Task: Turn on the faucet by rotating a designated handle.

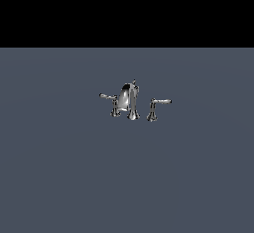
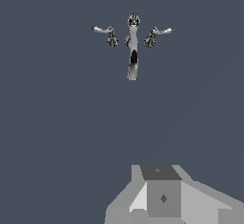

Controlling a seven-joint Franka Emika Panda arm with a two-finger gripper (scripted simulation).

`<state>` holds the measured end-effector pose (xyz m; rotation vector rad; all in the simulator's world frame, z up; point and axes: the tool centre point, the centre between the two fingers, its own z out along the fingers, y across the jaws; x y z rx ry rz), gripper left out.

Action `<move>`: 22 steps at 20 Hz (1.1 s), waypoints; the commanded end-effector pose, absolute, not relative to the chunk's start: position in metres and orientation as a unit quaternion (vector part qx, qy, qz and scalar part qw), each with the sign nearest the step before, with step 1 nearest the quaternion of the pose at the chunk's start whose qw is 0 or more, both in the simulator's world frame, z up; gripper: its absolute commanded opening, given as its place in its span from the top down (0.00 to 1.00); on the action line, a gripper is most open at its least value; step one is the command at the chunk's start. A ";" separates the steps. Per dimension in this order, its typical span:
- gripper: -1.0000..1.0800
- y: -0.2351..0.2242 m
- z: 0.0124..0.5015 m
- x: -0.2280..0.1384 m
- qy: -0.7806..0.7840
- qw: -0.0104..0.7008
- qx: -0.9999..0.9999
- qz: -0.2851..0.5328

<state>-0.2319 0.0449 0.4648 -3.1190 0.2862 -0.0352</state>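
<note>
The handle [image 1: 108,98], its thin arm slightly slanted, stood at the exterior view's left of the faucet [image 1: 130,100] on the grey floor [image 1: 127,177]. The gripper [image 2: 162,197] sat well apart from it, touching nothing; whether its jaws were parted could not be told.
</note>
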 end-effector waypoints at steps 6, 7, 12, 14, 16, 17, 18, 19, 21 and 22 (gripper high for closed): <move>1.00 0.075 0.430 -0.207 0.167 0.005 -0.986 -0.010; 1.00 0.079 0.425 -0.203 0.177 0.005 -0.984 -0.010; 1.00 0.097 0.401 -0.183 0.228 0.006 -0.974 -0.009; 1.00 0.104 0.392 -0.175 0.248 0.006 -0.969 -0.008; 1.00 0.110 0.382 -0.166 0.268 0.006 -0.963 -0.008; 1.00 0.113 0.377 -0.161 0.278 0.006 -0.960 -0.008; 1.00 0.116 0.373 -0.157 0.288 0.007 -0.958 -0.008; 1.00 0.119 0.368 -0.152 0.298 0.007 -0.955 -0.008; 1.00 0.124 0.359 -0.143 0.317 0.007 -0.948 -0.007; 1.00 0.127 0.354 -0.138 0.327 0.007 -0.945 -0.007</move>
